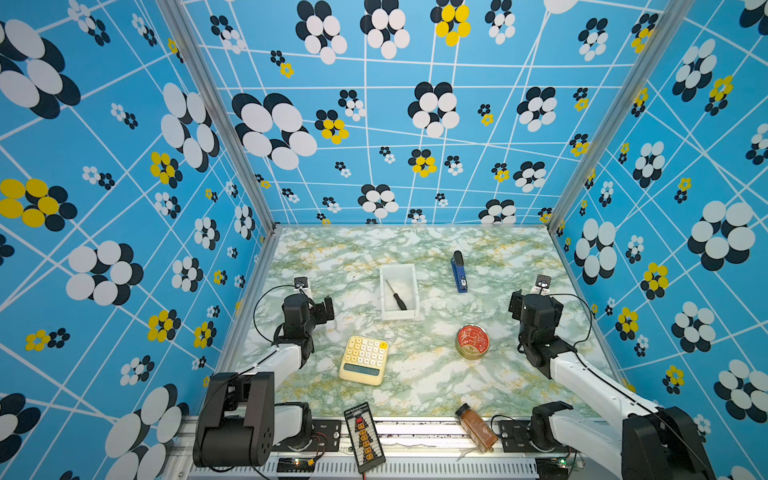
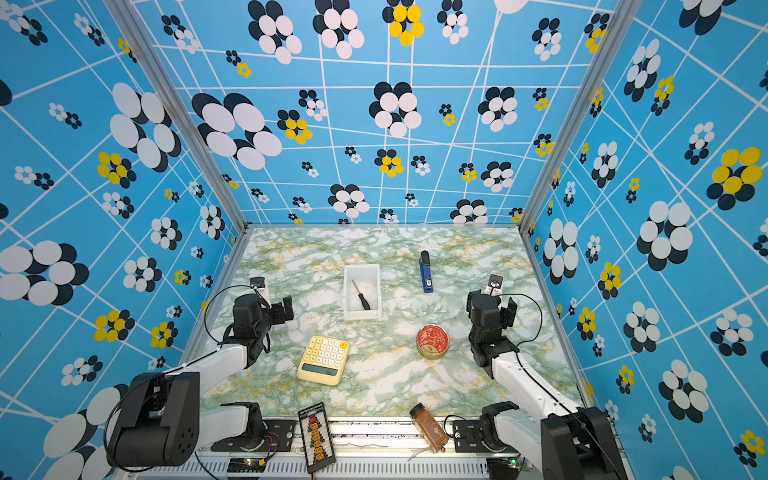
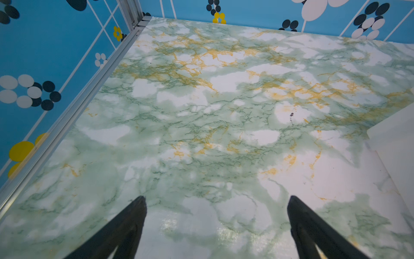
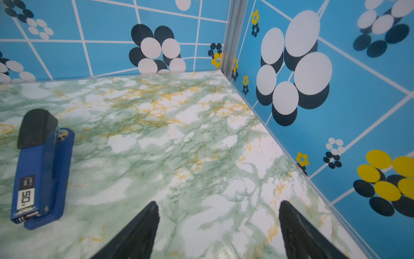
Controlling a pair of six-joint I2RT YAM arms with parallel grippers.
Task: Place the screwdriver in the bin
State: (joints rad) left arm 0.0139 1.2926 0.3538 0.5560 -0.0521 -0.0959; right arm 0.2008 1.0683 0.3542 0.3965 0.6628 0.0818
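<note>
**A:** How are the arms posed?

**B:** Both are folded low, elbows toward the near edge of the tabletop (image 1: 419,386). The left claw (image 1: 327,308) sits by the left edge and the right claw (image 1: 515,305) by the right edge.

**A:** And the claws themselves?

**B:** Both gape with nothing in them. In the left wrist view the fingers (image 3: 130,224) stand well apart over bare tabletop. The right wrist view shows the same for the right claw (image 4: 218,203).

**A:** What about room to move?

**B:** Both far corners are bare. A blue stapler (image 1: 459,274) lies toward the far edge, well apart from the right claw. A yellow calculator (image 1: 364,359) and a red-lidded tin (image 1: 472,341) lie toward the near edge.

**A:** Where is the screwdriver?

**B:** The screwdriver (image 1: 395,294) lies slanted inside the bin (image 1: 398,267), about mid-tabletop between the two claws. Its black handle points toward the near edge. Whether its tip touches the wall, I can't tell from the top views.
</note>
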